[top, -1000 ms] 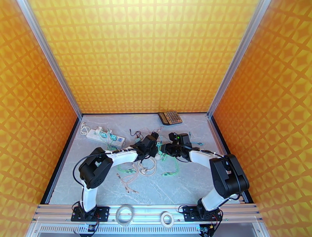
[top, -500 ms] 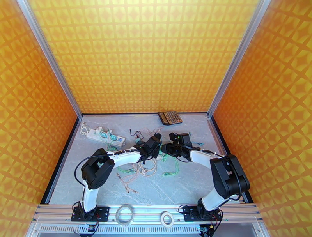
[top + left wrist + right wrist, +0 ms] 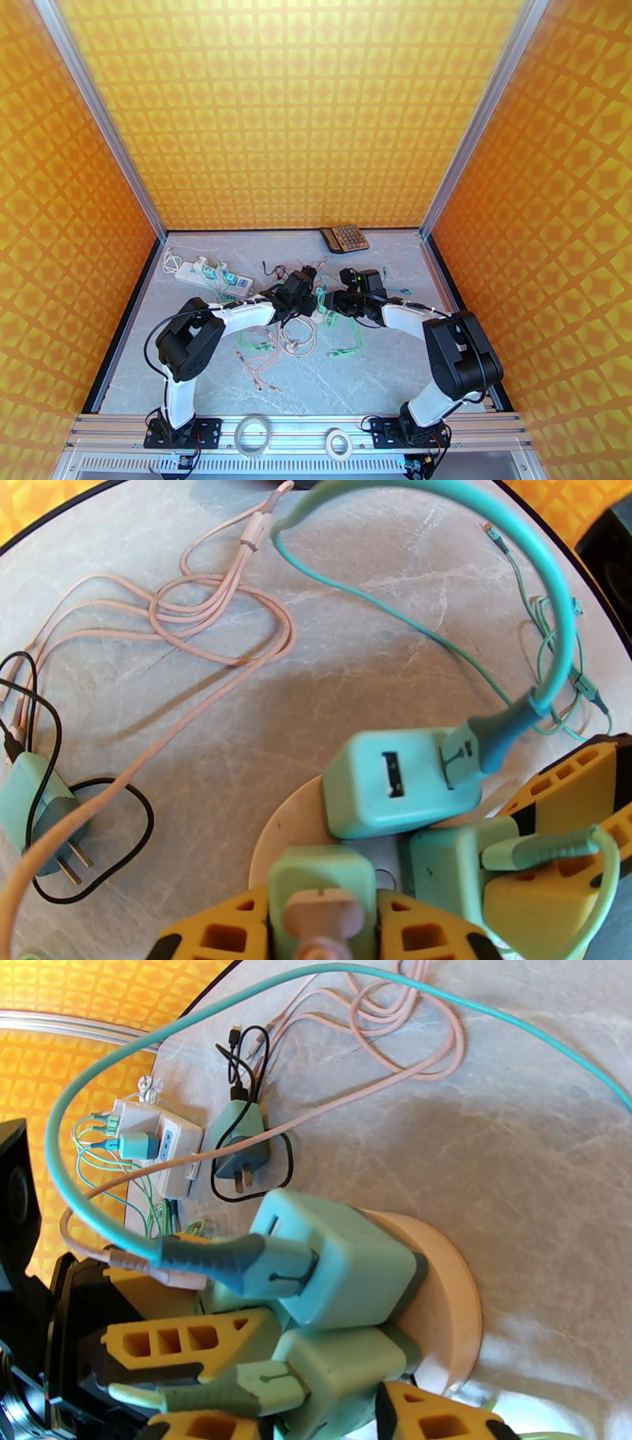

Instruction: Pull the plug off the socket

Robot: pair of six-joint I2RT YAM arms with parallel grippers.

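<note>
Left gripper point(image 3: 320, 934), clamped on pale-green plug point(image 3: 320, 879), has swung back leftward; right gripper point(image 3: 499, 855) clamps neighbouring plug point(image 3: 442, 871); neither appears free of round socket point(image 3: 288, 835).

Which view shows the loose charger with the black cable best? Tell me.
Right wrist: the loose charger whole, prongs bare, black cable looped around it. Left wrist has it at the edge, crossed by a pink cable. Top external: too small to tell.

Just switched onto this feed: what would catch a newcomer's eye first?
Mid-table, both grippers meet at a round beige socket carrying three mint chargers: the left gripper and right gripper each clamp one, while the third charger trails a thick teal cable. Loose pink cables sprawl around, inside bright orange patterned walls.
</note>
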